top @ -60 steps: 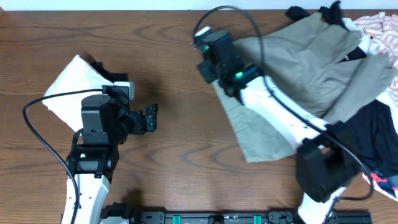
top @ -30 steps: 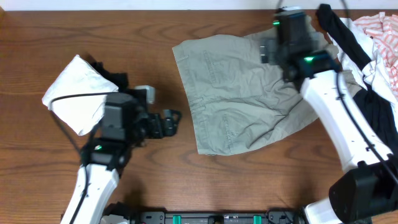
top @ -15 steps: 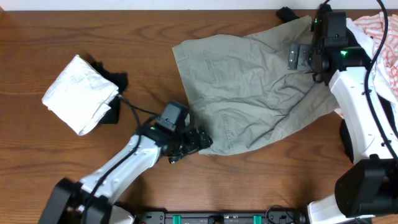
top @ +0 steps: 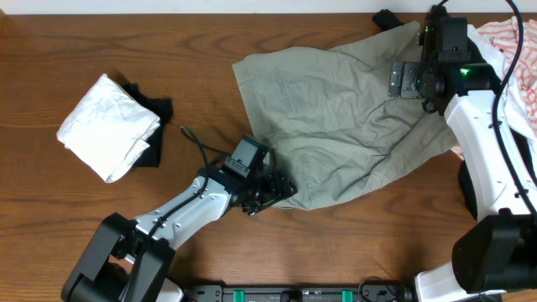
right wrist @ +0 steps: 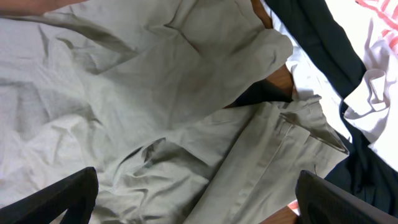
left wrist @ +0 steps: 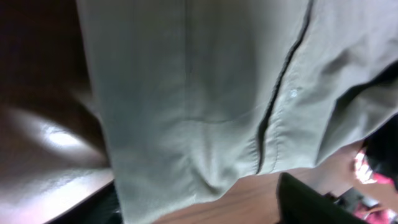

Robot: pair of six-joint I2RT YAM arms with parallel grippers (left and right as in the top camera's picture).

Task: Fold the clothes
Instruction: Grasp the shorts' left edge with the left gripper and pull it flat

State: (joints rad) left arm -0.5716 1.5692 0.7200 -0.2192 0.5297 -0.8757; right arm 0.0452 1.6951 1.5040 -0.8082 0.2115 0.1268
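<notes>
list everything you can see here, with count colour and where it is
shorts: 1, pale sage green, spread wrinkled mid-table
white cloth bundle: 1, white, folded, table's left side
black item: 1, black, against the bundle's right side, kind unclear
striped garment: 1, pink and white, far right corner
black garment: 1, black, beside the striped garment
table: 1, brown wood
left gripper: open, at the shorts' lower left corner
right gripper: open, over the shorts' upper right
</notes>
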